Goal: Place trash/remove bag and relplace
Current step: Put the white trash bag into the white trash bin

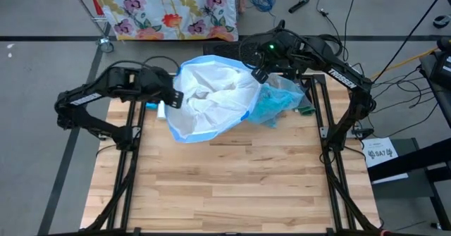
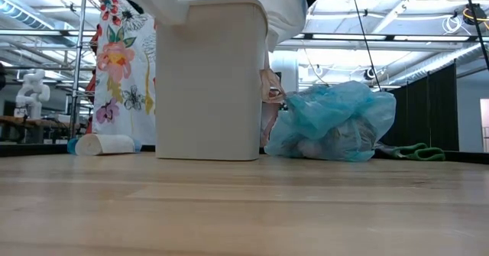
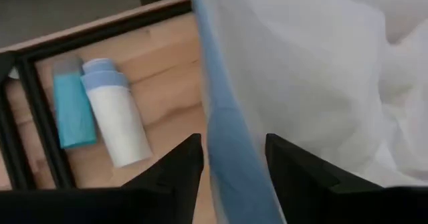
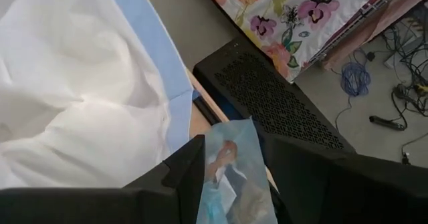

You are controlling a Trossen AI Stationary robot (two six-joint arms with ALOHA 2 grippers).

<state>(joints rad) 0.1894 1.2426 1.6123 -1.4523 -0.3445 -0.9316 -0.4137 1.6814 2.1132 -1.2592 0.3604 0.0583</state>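
The left gripper (image 1: 171, 95) is at the left edge of the white bag (image 1: 211, 98), its 2 fingers (image 3: 177, 174) standing apart with the bag's blue hem (image 3: 227, 144) running between them; whether they pinch the hem I cannot tell. Below this gripper, on the wooden table (image 1: 232, 179), lie 2 rolls side by side: a white one with a light-blue end (image 3: 117, 117) and a teal one (image 3: 70, 110). A black frame rail (image 3: 37, 124) runs just past them.

The right gripper (image 1: 259, 74) is at the far right edge of the same white bag, above the rim. Between its 2 parted fingers (image 4: 184, 170) shows a strip of light-blue film (image 4: 231, 164) with scraps visible through it; a grip on it cannot be confirmed. Beyond this gripper sits a black perforated box (image 4: 274, 103), and farther off a floral cloth (image 4: 301, 17) hangs on a rack, with cables (image 4: 354, 77) on the floor.

The white bag is draped over the top of a cream bin (image 2: 210, 80), its skirt hanging outside the rim. Right of the bin, under the right gripper, the light-blue bag (image 2: 336, 122) sits on the table, bulging, with pale trash (image 2: 321, 145) dimly visible through its film. Green-handled scissors (image 2: 416, 150) lie just beyond it.
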